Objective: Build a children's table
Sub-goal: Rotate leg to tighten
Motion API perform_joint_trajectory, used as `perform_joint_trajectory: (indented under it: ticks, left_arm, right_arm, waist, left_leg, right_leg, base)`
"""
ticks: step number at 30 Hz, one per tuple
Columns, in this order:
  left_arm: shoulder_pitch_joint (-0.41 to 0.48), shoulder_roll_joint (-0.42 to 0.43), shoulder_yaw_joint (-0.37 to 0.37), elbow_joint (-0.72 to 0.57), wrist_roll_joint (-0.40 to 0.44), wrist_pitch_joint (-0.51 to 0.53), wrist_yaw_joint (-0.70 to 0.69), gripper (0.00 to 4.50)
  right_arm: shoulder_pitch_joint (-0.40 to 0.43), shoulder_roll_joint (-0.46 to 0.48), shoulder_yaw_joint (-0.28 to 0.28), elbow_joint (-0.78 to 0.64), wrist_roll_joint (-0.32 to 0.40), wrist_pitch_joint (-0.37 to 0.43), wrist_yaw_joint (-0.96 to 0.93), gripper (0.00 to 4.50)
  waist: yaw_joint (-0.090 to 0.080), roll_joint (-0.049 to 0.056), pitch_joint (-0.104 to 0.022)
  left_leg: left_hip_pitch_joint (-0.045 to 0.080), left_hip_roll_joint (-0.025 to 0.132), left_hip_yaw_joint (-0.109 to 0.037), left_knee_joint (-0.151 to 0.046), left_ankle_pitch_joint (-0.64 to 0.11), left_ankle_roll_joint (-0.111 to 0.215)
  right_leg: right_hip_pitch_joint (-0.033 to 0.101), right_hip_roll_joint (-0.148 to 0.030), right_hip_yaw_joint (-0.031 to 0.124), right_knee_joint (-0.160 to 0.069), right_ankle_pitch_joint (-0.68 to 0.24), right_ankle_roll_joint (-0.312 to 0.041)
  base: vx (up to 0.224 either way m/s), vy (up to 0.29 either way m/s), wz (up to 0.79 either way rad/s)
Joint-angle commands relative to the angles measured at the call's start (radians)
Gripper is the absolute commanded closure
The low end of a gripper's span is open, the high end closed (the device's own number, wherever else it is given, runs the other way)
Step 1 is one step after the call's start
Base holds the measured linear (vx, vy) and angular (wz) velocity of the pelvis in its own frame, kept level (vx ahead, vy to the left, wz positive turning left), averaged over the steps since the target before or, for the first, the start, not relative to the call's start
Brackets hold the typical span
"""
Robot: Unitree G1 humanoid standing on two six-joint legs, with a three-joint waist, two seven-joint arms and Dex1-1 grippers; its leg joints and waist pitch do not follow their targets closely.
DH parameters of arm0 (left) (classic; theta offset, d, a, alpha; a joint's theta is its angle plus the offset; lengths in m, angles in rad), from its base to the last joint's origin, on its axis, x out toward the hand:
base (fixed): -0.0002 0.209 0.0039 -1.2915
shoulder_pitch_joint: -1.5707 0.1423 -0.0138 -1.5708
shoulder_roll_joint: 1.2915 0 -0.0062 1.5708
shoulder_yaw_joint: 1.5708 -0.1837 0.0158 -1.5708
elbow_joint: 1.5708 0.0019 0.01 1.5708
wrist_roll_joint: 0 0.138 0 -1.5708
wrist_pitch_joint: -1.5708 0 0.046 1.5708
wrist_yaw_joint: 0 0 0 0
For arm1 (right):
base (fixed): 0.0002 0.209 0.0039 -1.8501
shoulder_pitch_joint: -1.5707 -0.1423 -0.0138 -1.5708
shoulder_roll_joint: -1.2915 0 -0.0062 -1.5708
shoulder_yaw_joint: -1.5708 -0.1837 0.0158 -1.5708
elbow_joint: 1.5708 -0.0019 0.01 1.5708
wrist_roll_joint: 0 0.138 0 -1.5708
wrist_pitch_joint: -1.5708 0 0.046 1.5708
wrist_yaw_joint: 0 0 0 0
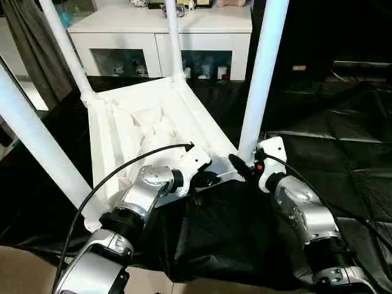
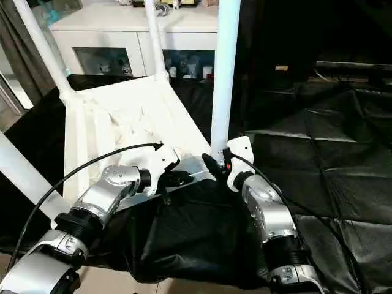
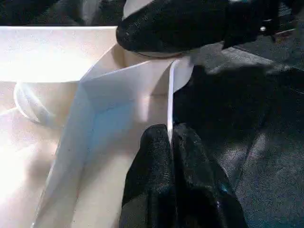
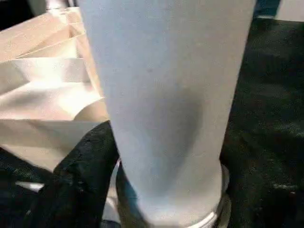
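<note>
The children's table lies upside down on black cloth, ribbed underside up. Its legs stand in the corner sockets: near right leg, near left leg, and two at the back. My left gripper is shut on the thin rim of the table's near edge, close to the near right corner. The left wrist view has that rim running between the two black fingers. My right gripper is closed around the base of the near right leg, just above its socket. One black finger lies against the leg.
A white cabinet with glass doors stands behind the table. The black cloth spreads wide to the right and hangs over the near edge. Beige floor shows at the bottom left. A cable loops over my left forearm.
</note>
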Motion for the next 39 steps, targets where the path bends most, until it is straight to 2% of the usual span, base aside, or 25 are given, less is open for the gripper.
perform_joint_trajectory:
  ticks: [1,2,3,5,8,12,13,17,21,24,27,28,31,32,33,34,36,38,39]
  left_arm:
    - [0.005,-0.026,-0.002,-0.043,-0.069,-0.052,-0.058,4.50]
    - [0.013,-0.012,-0.007,-0.055,-0.078,-0.051,-0.092,4.50]
    - [0.022,0.006,-0.015,-0.069,-0.083,-0.054,-0.128,4.50]
    - [0.039,0.043,-0.027,-0.088,-0.083,-0.074,-0.189,4.50]
    - [0.057,0.080,-0.026,-0.115,-0.103,-0.063,-0.262,4.50]
    - [0.081,0.136,-0.021,-0.164,-0.130,-0.032,-0.373,4.50]
    - [0.086,0.152,-0.022,-0.177,-0.138,-0.020,-0.400,4.50]
    - [0.100,0.199,-0.025,-0.219,-0.163,0.013,-0.474,4.50]
    - [0.105,0.211,-0.024,-0.233,-0.166,0.023,-0.491,4.50]
    - [0.106,0.208,-0.022,-0.236,-0.167,0.027,-0.491,4.50]
    - [0.107,0.200,-0.021,-0.235,-0.167,0.028,-0.483,4.50]
    - [0.107,0.198,-0.022,-0.236,-0.168,0.028,-0.478,4.50]
    - [0.097,0.166,-0.007,-0.207,-0.148,0.012,-0.391,4.50]
    - [0.096,0.165,-0.006,-0.205,-0.146,0.012,-0.386,4.50]
    - [0.093,0.159,-0.004,-0.198,-0.140,0.009,-0.368,4.50]
    - [0.086,0.151,0.000,-0.185,-0.128,0.003,-0.337,4.50]
    - [0.058,0.115,0.013,-0.134,-0.102,-0.009,-0.235,4.50]
    - [0.025,0.069,0.031,-0.080,-0.084,-0.015,-0.125,4.50]
    - [0.011,0.050,0.036,-0.061,-0.077,-0.017,-0.085,4.50]
  right_arm:
    - [0.026,0.016,0.138,-0.040,0.036,0.025,0.180,0.98]
    - [0.032,-0.009,0.147,-0.060,0.042,0.024,0.221,0.98]
    - [0.036,-0.037,0.150,-0.076,0.053,0.031,0.263,0.98]
    - [0.046,-0.096,0.156,-0.107,0.079,0.037,0.360,0.98]
    - [0.055,-0.157,0.149,-0.138,0.115,0.054,0.469,0.98]
    - [0.059,-0.231,0.138,-0.158,0.130,0.068,0.585,0.98]
    - [0.059,-0.247,0.136,-0.159,0.136,0.071,0.608,0.98]
    - [0.054,-0.291,0.135,-0.154,0.155,0.078,0.669,0.98]
    - [0.047,-0.288,0.138,-0.146,0.157,0.080,0.686,1.32]
    - [0.047,-0.281,0.141,-0.152,0.162,0.087,0.688,1.64]
    - [0.061,-0.273,0.143,-0.169,0.171,0.098,0.690,1.74]
    - [0.066,-0.273,0.145,-0.174,0.175,0.101,0.689,1.80]
    - [0.094,-0.246,0.130,-0.175,0.161,0.090,0.611,1.88]
    - [0.094,-0.243,0.129,-0.174,0.158,0.089,0.605,1.89]
    - [0.096,-0.234,0.126,-0.169,0.150,0.085,0.584,1.89]
    - [0.095,-0.220,0.121,-0.157,0.136,0.080,0.545,1.89]
    - [0.084,-0.170,0.106,-0.109,0.089,0.081,0.399,1.91]
    - [0.074,-0.112,0.093,-0.063,0.049,0.080,0.255,1.91]
    - [0.070,-0.084,0.088,-0.049,0.040,0.084,0.202,1.91]
  waist:
    - [0.000,-0.030,-0.047]
    - [0.002,-0.030,-0.049]
    - [0.004,-0.034,-0.051]
    - [0.009,-0.031,-0.054]
    - [0.016,-0.030,-0.058]
    - [0.023,-0.030,-0.058]
    - [0.023,-0.029,-0.057]
    - [0.032,-0.029,-0.052]
    - [0.040,-0.028,-0.052]
    - [0.039,-0.028,-0.054]
    - [0.039,-0.025,-0.054]
    - [0.039,-0.028,-0.054]
    - [0.040,-0.020,-0.055]
    - [0.039,-0.022,-0.055]
    - [0.036,-0.024,-0.053]
    - [0.035,-0.022,-0.053]
    - [0.024,-0.022,-0.045]
    - [0.014,-0.024,-0.045]
    - [0.008,-0.023,-0.043]
  left_leg:
    - [0.017,0.049,-0.030,-0.077,-0.326,0.037]
    - [0.013,0.051,-0.030,-0.076,-0.301,0.046]
    - [0.011,0.052,-0.028,-0.074,-0.275,0.060]
    - [0.013,0.052,-0.024,-0.068,-0.246,0.083]
    - [0.008,0.054,-0.021,-0.061,-0.185,0.113]
    - [0.007,0.058,-0.021,-0.060,-0.169,0.128]
    - [0.008,0.058,-0.020,-0.060,-0.177,0.126]
    - [0.016,0.062,-0.021,-0.068,-0.232,0.086]
    - [0.018,0.062,-0.021,-0.069,-0.237,0.064]
    - [0.015,0.060,-0.022,-0.067,-0.217,0.068]
    - [0.015,0.059,-0.022,-0.066,-0.212,0.072]
    - [0.014,0.059,-0.021,-0.065,-0.209,0.073]
    - [0.015,0.059,-0.022,-0.064,-0.204,0.073]
    - [0.015,0.059,-0.022,-0.065,-0.205,0.071]
    - [0.013,0.057,-0.024,-0.067,-0.221,0.064]
    - [0.014,0.057,-0.024,-0.068,-0.230,0.060]
    - [0.017,0.053,-0.025,-0.073,-0.285,0.029]
    - [0.018,0.051,-0.031,-0.077,-0.317,0.000]
    - [0.019,0.050,-0.031,-0.078,-0.327,-0.004]
  right_leg:
    - [0.029,-0.054,0.032,-0.094,-0.378,-0.159]
    - [0.034,-0.055,0.031,-0.089,-0.338,-0.171]
    - [0.036,-0.053,0.031,-0.084,-0.285,-0.186]
    - [0.036,-0.054,0.030,-0.079,-0.236,-0.208]
    - [0.041,-0.053,0.026,-0.067,-0.159,-0.233]
    - [0.041,-0.052,0.023,-0.061,-0.133,-0.260]
    - [0.038,-0.051,0.023,-0.063,-0.144,-0.261]
    - [0.034,-0.052,0.026,-0.068,-0.231,-0.252]
    - [0.032,-0.053,0.028,-0.067,-0.216,-0.252]
    - [0.036,-0.052,0.027,-0.062,-0.171,-0.259]
    - [0.037,-0.053,0.027,-0.062,-0.167,-0.262]
    - [0.038,-0.053,0.026,-0.063,-0.166,-0.262]
    - [0.037,-0.052,0.027,-0.062,-0.147,-0.262]
    - [0.037,-0.052,0.026,-0.063,-0.149,-0.262]
    - [0.038,-0.052,0.025,-0.064,-0.172,-0.258]
    - [0.038,-0.052,0.025,-0.065,-0.188,-0.255]
    - [0.032,-0.052,0.026,-0.079,-0.289,-0.229]
    - [0.036,-0.056,0.024,-0.083,-0.362,-0.202]
    - [0.033,-0.055,0.025,-0.087,-0.379,-0.195]
  base:
    - [0.000,0.000,0.00]
    - [0.000,0.000,0.00]
    - [0.000,0.000,0.00]
    - [0.000,0.000,0.00]
    - [0.000,0.000,0.00]
    - [0.000,0.000,0.00]
    - [0.000,0.000,0.00]
    - [0.000,0.000,0.00]
    - [0.000,0.000,0.00]
    - [0.000,0.000,0.00]
    - [0.000,0.000,0.00]
    - [0.000,0.000,0.00]
    - [0.000,0.000,0.00]
    - [0.000,0.000,0.00]
    - [0.000,0.000,0.00]
    - [0.000,0.000,0.00]
    - [0.000,0.000,0.00]
    - [0.000,0.000,0.00]
    - [0.000,0.000,0.00]
